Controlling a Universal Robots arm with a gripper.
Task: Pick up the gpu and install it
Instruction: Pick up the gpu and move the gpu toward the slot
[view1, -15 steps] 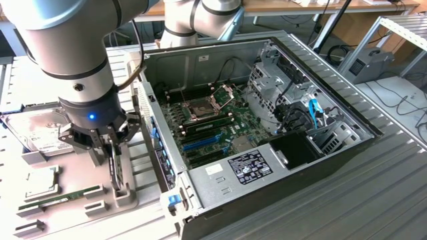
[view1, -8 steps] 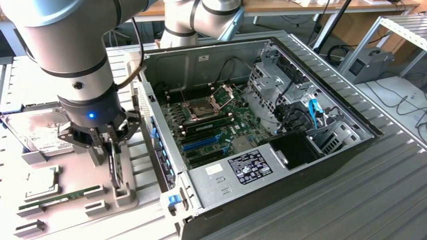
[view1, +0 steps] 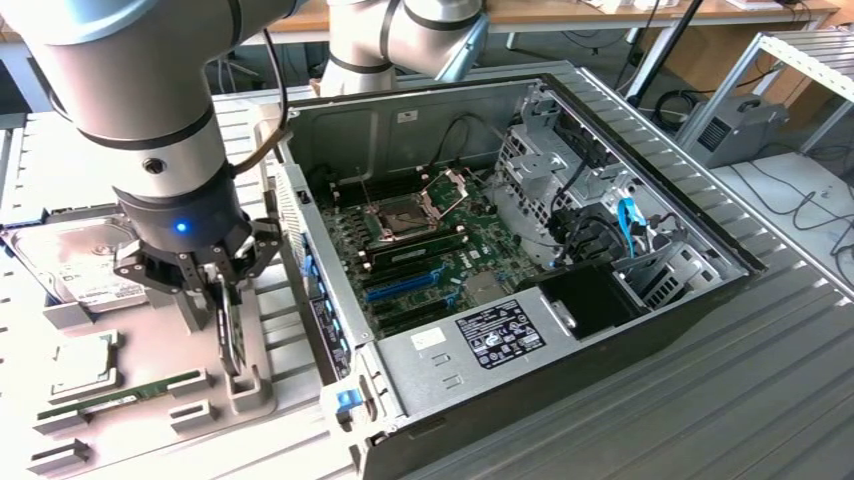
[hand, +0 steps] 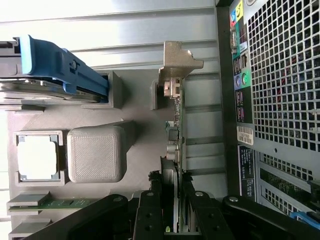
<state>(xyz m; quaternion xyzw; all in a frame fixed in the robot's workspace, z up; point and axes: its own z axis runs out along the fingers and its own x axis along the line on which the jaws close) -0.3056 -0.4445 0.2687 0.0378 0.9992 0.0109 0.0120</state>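
At the exterior view's lower left, over the gray holder (view1: 251, 388), the gripper (view1: 223, 312) has its fingers (hand: 149, 212) half-closed, pinching both faces of the gpu (hand: 176, 120) – standing on edge in its slot – just left of the open computer case (view1: 601, 370).

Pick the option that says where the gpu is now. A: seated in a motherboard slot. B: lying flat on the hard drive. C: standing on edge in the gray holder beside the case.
C: the gpu stands on edge in the gray holder outside the case, with the gripper closed on it.
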